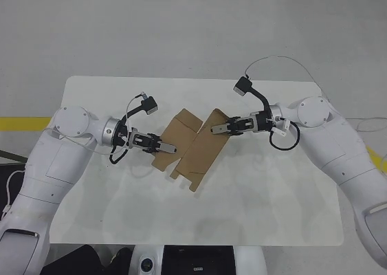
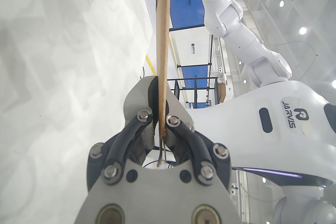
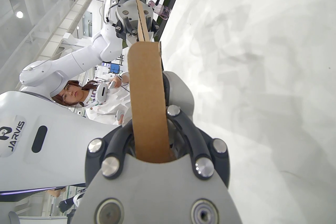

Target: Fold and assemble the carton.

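Flat brown corrugated-cardboard carton blank [image 1: 192, 148] is held over the white table [image 1: 275, 206], spanning the two arms. Left gripper [image 1: 168, 147] is pinched down on one edge and right gripper [image 1: 218, 128] on the opposite edge. Judged light and thin, stiff across panels but hinging at the creases and easily crushed, so grip panel edges away from the creases.

Reaches inward with both arms, elbows out, wrists facing each other; pinches the carton [image 1: 193, 155] with the left gripper [image 1: 169, 147] at one edge, the right gripper [image 1: 217, 128] opposite (both clamped flat on cardboard).
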